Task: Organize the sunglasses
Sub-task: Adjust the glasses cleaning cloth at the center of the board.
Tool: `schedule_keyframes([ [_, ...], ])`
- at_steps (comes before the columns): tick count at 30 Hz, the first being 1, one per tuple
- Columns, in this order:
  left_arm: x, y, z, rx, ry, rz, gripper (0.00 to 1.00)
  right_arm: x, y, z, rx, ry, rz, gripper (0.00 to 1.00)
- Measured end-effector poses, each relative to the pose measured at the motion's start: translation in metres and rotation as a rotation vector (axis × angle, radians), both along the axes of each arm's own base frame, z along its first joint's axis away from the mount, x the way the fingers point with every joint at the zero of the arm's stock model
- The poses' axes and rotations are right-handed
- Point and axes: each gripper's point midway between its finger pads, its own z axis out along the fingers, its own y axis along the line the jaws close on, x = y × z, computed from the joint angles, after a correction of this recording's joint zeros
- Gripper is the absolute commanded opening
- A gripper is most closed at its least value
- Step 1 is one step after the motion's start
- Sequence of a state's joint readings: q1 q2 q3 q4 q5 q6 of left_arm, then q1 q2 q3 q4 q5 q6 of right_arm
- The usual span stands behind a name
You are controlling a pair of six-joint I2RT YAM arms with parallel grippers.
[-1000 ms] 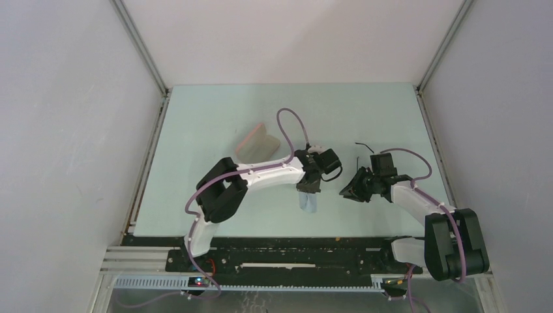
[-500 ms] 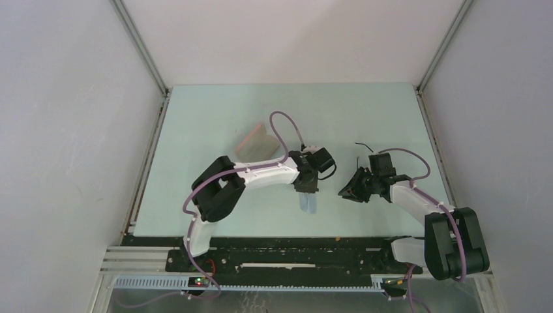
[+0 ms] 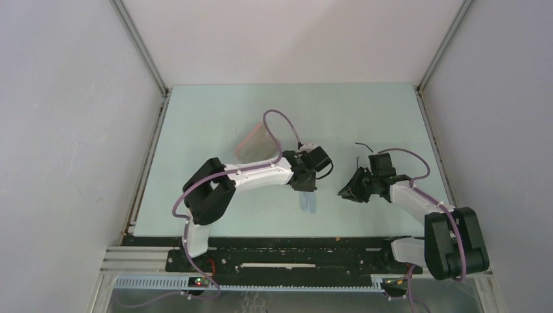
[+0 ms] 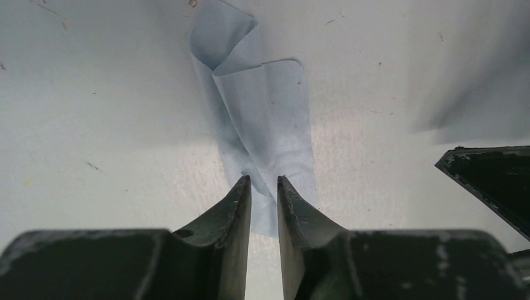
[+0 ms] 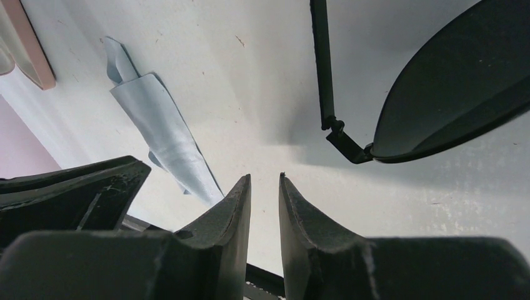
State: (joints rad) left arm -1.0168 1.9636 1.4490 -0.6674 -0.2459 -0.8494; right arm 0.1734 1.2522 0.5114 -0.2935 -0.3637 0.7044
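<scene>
The black sunglasses (image 5: 450,81) lie on the table just ahead and to the right of my right gripper (image 5: 265,178). One dark lens and a thin arm show. In the top view only their thin arm (image 3: 361,147) is clear. My right gripper (image 3: 347,190) is part open and empty. My left gripper (image 4: 264,181) is part open, with its tips over the near end of the folded grey-blue cloth (image 4: 262,106), which lies flat on the table. In the top view the left gripper (image 3: 305,189) is just behind the cloth (image 3: 308,205).
The salmon-pink case (image 3: 253,142) lies behind the left arm, partly hidden by its cable, and its edge shows in the right wrist view (image 5: 31,50). The cloth (image 5: 162,125) lies under the tips of the left gripper. Grey walls enclose the table on three sides.
My left gripper has opened slightly and is still over the cloth. The cloth stays on the table. The right arm has not moved.
</scene>
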Motion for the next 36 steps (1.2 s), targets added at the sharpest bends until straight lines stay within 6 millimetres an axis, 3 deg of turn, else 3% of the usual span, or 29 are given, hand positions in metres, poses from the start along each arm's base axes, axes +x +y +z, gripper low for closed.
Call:
schedule_keyframes([
  [15,0.000,0.006,0.005,0.000,0.002,0.041,0.23,0.000,0.002,-0.002,0.009,0.010,0.008,0.31],
  [28,-0.006,0.026,-0.028,-0.010,0.087,0.118,0.20,0.000,0.003,-0.004,0.010,0.012,0.012,0.30],
  [36,-0.005,0.019,-0.024,-0.088,0.081,0.133,0.19,0.001,0.003,-0.004,0.010,0.010,0.012,0.30],
])
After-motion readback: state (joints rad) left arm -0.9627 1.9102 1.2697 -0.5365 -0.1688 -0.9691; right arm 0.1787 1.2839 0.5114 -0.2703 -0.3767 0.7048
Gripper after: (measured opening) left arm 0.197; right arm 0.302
